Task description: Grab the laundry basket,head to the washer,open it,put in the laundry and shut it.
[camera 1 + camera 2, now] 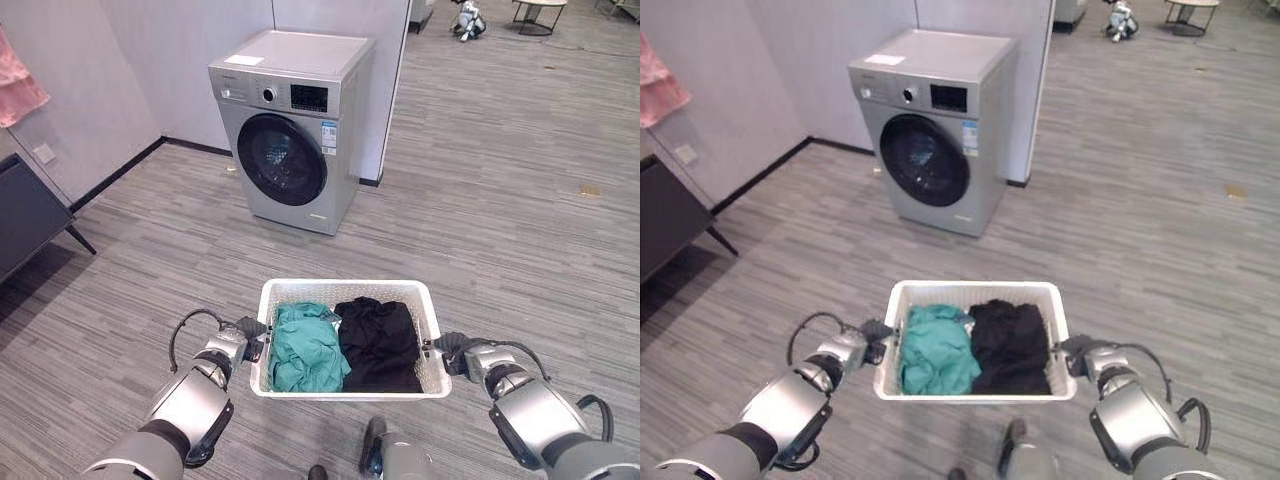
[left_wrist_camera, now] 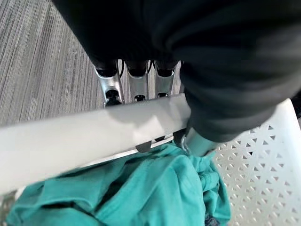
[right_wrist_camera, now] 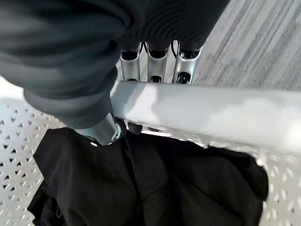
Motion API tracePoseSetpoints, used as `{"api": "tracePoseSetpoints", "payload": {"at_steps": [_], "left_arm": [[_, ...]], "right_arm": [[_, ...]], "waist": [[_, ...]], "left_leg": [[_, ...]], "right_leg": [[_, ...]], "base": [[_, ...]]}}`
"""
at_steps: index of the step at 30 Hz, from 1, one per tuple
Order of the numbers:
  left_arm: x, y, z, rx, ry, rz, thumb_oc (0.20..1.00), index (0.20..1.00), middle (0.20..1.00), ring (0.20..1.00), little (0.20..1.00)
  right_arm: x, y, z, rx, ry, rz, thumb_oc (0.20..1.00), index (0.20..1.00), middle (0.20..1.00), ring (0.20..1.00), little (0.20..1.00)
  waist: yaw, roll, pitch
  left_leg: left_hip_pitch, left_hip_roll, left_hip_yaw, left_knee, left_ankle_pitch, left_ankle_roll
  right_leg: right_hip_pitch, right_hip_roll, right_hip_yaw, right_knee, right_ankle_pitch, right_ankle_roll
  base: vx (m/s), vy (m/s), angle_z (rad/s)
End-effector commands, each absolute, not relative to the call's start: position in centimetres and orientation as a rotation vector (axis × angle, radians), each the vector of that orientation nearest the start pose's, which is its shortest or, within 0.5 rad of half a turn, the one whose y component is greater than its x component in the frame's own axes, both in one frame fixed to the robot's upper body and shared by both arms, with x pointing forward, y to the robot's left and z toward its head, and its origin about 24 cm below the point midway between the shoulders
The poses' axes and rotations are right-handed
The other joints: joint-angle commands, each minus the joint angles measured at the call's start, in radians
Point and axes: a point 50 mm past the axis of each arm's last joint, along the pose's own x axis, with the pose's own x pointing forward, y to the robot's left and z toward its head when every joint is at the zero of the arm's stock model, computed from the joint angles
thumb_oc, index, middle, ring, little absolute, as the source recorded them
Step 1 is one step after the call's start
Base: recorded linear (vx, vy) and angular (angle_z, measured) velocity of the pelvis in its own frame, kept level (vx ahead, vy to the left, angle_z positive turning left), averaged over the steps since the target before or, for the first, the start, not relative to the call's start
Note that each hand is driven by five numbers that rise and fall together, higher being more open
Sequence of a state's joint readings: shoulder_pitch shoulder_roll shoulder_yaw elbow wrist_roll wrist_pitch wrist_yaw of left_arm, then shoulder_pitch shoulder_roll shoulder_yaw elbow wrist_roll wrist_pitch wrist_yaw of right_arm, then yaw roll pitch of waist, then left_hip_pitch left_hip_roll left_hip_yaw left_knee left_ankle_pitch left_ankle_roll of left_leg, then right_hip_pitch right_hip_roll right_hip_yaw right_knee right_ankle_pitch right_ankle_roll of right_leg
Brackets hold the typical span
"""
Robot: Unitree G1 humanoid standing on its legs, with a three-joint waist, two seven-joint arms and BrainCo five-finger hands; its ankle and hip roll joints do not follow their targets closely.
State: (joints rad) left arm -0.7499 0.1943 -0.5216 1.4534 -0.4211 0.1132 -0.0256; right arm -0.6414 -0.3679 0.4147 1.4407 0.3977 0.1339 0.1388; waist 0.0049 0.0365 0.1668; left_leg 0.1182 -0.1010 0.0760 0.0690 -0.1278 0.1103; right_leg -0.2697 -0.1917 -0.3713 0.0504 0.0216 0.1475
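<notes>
At either side rim of the laundry basket [image 1: 348, 292], I am clamping my left robot hand [image 1: 243, 338] and right robot hand [image 1: 452, 353], fingers curled round. I am carrying it toward the washer [image 1: 290, 125]; next I should walk closer, its door [image 1: 281, 159] being shut.

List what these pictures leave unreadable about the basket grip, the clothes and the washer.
- Left hand: fingertips hidden under the white perforated plastic laundry basket rim.
- Right hand: same, under the rim.
- Teal garment, black garment: anything beneath is covered.
- Silver front-loading washer: drum contents dark behind the door glass.
</notes>
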Motion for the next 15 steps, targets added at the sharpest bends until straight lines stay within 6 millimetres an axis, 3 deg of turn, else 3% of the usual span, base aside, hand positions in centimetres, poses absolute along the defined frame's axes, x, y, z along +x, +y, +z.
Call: {"api": "tracePoseSetpoints", "payload": {"at_steps": [1, 3, 4, 5, 8, 9, 10, 12, 13, 14, 15], "left_arm": [[33.3, 15.8, -3.0, 0.231, 0.714, -0.154, 0.200, 0.200, 0.200, 0.200, 0.200], [32.5, 15.7, -4.0, 0.205, 0.747, -0.155, 0.200, 0.200, 0.200, 0.200, 0.200], [32.2, 15.3, -4.3, 0.216, 0.756, -0.174, 0.200, 0.200, 0.200, 0.200, 0.200], [32.1, 15.3, -4.4, 0.224, 0.758, -0.182, 0.200, 0.200, 0.200, 0.200, 0.200], [31.9, 15.3, -4.6, 0.233, 0.768, -0.189, 0.200, 0.200, 0.200, 0.200, 0.200], [31.9, 15.3, -4.6, 0.234, 0.768, -0.188, 0.200, 0.200, 0.200, 0.200, 0.200], [32.2, 15.4, -4.4, 0.228, 0.762, -0.179, 0.200, 0.200, 0.200, 0.200, 0.200], [32.4, 15.4, -4.1, 0.230, 0.753, -0.175, 0.200, 0.200, 0.200, 0.200, 0.200], [32.9, 14.9, -3.6, 0.214, 0.737, -0.169, 0.200, 0.200, 0.200, 0.200, 0.200], [32.9, 14.9, -3.6, 0.215, 0.737, -0.169, 0.200, 0.200, 0.200, 0.200, 0.200], [33.3, 13.8, -3.1, 0.221, 0.705, -0.199, 0.200, 0.200, 0.200, 0.200, 0.200]], "right_arm": [[31.0, -22.9, -4.1, -0.167, 0.832, 0.022, 0.200, 0.200, 0.200, 0.200, 0.200], [30.4, -22.8, -4.8, -0.171, 0.858, 0.036, 0.200, 0.200, 0.200, 0.200, 0.200], [29.9, -23.6, -5.0, -0.182, 0.868, 0.025, 0.200, 0.200, 0.200, 0.200, 0.200], [29.8, -23.9, -5.0, -0.178, 0.871, 0.012, 0.200, 0.200, 0.200, 0.200, 0.200], [29.8, -24.3, -4.9, -0.183, 0.859, -0.010, 0.200, 0.200, 0.200, 0.200, 0.200], [29.8, -24.3, -4.9, -0.183, 0.859, -0.009, 0.200, 0.200, 0.200, 0.200, 0.200], [30.2, -24.6, -4.4, -0.193, 0.841, -0.027, 0.200, 0.200, 0.200, 0.200, 0.200], [30.4, -24.4, -4.3, -0.202, 0.835, -0.021, 0.200, 0.200, 0.200, 0.200, 0.200], [31.0, -24.4, -3.7, -0.209, 0.810, -0.032, 0.200, 0.200, 0.200, 0.200, 0.200], [31.0, -24.4, -3.7, -0.209, 0.810, -0.032, 0.200, 0.200, 0.200, 0.200, 0.200], [31.5, -24.5, -3.1, -0.227, 0.784, -0.029, 0.200, 0.200, 0.200, 0.200, 0.200]], "waist": [[0.003, -0.008, -0.060], [0.010, -0.024, -0.080], [-0.026, -0.033, -0.100], [-0.032, -0.031, -0.103], [-0.043, -0.027, -0.111], [-0.047, -0.031, -0.113], [-0.024, -0.053, -0.084], [-0.015, -0.068, -0.073], [0.001, -0.080, -0.044], [0.000, -0.083, -0.046], [0.017, -0.078, -0.037]], "left_leg": [[0.078, 0.015, 0.024, 0.057, -0.015, -0.131], [0.144, 0.019, 0.025, 0.076, -0.045, -0.142], [0.147, 0.033, -0.014, 0.131, -0.009, -0.162], [0.143, 0.046, -0.022, 0.165, 0.013, -0.180], [0.065, 0.112, -0.045, 0.440, 0.229, -0.287], [0.061, 0.108, -0.049, 0.438, 0.233, -0.286], [-0.048, 0.123, -0.049, 0.652, 0.302, -0.296], [-0.095, 0.127, -0.032, 0.717, 0.297, -0.275], [-0.201, 0.182, 0.030, 0.707, 0.260, -0.235], [-0.203, 0.179, 0.030, 0.703, 0.264, -0.234], [-0.273, 0.200, 0.106, 0.554, 0.177, -0.202]], "right_leg": [[0.042, -0.051, 0.010, -0.054, 0.189, 0.035], [0.089, -0.029, -0.061, -0.048, 0.205, 0.028], [0.083, 0.025, 0.035, 0.003, 0.170, -0.006], [0.096, 0.047, 0.039, 0.010, 0.156, -0.019], [0.157, 0.113, 0.024, 0.035, 0.077, -0.088], [0.154, 0.108, 0.022, 0.034, 0.078, -0.087], [0.201, 0.123, 0.033, 0.026, 0.041, -0.120], [0.219, 0.126, 0.029, 0.020, 0.023, -0.133], [0.248, 0.133, 0.021, 0.010, 0.010, -0.137], [0.245, 0.129, 0.021, 0.010, 0.010, -0.137], [0.274, 0.134, 0.003, -0.001, -0.017, -0.126]], "base": [[0.37, -0.091, 0.31], [0.61, -0.135, 0.26], [0.67, -0.179, 0.33], [0.53, -0.193, 0.70], [0.36, -0.202, 0.71], [0.31, -0.259, 0.20], [0.25, -0.250, -0.17], [0.25, -0.239, -0.18], [0.16, -0.139, -0.10], [0.38, -0.151, 0.00], [0.31, 0.001, -0.06]]}}
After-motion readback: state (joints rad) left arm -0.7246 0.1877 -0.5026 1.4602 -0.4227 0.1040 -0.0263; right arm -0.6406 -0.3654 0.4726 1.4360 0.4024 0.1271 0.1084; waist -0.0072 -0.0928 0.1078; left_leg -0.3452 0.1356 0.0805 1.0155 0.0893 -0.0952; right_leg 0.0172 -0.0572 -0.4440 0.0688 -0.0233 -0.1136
